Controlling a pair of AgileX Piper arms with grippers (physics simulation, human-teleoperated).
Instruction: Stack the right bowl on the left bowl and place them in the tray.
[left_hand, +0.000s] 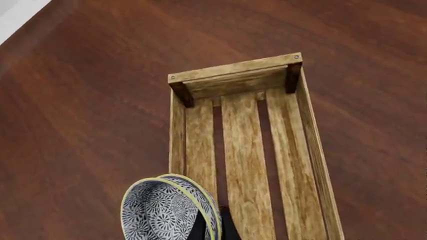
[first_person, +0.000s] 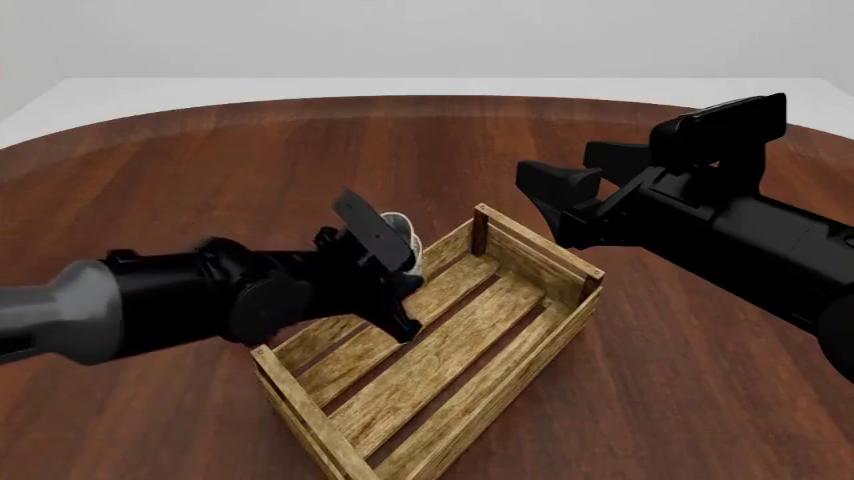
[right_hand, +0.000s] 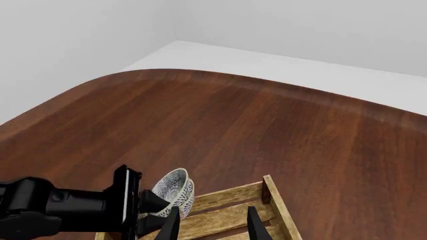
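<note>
Two nested blue-grey patterned bowls hang tilted on edge: the right bowl (left_hand: 157, 214) sits inside the left bowl (left_hand: 208, 200). My left gripper (left_hand: 212, 229) is shut on their rims. In the front view the stacked bowls (first_person: 404, 238) show only as a pale sliver behind the left gripper (first_person: 394, 275), just above the left long wall of the tray (first_person: 534, 262). The tray (left_hand: 243, 150) is a light-wood slatted crate with nothing inside. My right gripper (first_person: 541, 200) hangs open above the tray's far end, holding nothing. The right wrist view shows that gripper (right_hand: 212, 225), the bowls (right_hand: 175, 192) and the tray (right_hand: 227, 206).
The dark wooden table (first_person: 240, 160) spreads around the tray. Its curved far edge (right_hand: 200, 72) meets a white floor. The left arm (first_person: 147, 300) lies low across the table's left side, and the bulky right arm (first_person: 747, 230) stands right of the tray.
</note>
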